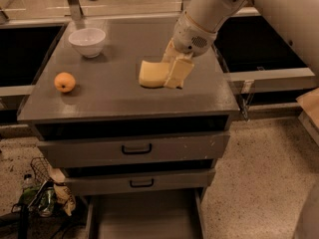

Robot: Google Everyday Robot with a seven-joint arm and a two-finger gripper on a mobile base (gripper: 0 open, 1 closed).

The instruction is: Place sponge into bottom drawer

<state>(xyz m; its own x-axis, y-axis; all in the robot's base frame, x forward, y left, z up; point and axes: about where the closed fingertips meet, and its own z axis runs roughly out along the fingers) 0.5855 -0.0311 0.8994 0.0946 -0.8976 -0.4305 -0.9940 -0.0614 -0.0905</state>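
The pale yellow sponge [151, 73] is held just above the grey cabinet top [114, 96], right of centre. My gripper [172, 73] comes down from the upper right and is shut on the sponge's right end, one finger [178, 73] in front of it. The bottom drawer [144, 215] is pulled open below the two upper drawers, and its grey floor shows at the bottom edge of the view.
An orange fruit [65, 82] lies at the left of the top. A white bowl [87, 42] stands at the back left. The two upper drawers [134, 149] with black handles are closed. Bags and clutter [45, 195] lie on the floor at the lower left.
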